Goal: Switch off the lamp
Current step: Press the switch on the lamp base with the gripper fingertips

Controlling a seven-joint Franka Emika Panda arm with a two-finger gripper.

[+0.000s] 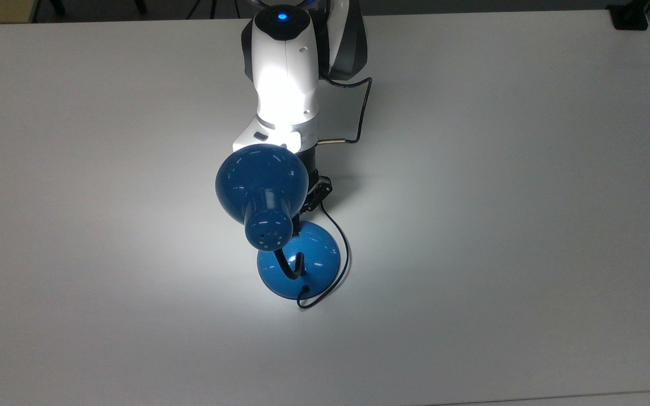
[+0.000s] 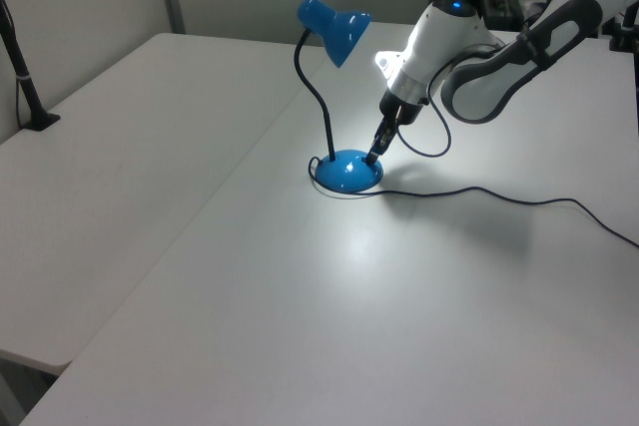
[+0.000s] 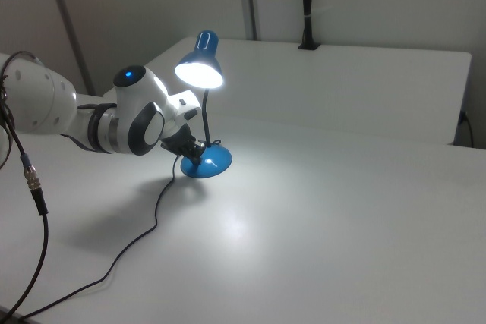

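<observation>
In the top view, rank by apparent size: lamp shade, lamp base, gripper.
1. Lamp shade, though it sits nearer the camera, so real size is unsure.
2. Lamp base.
3. Gripper, partly hidden by the shade.

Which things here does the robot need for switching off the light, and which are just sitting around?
Needed for the job:
- the blue desk lamp, shining now
- the gripper, down at the lamp's base
- the switch on the lamp's base

Just there:
- the white table
- the black post at the table's far edge in the right view
</observation>
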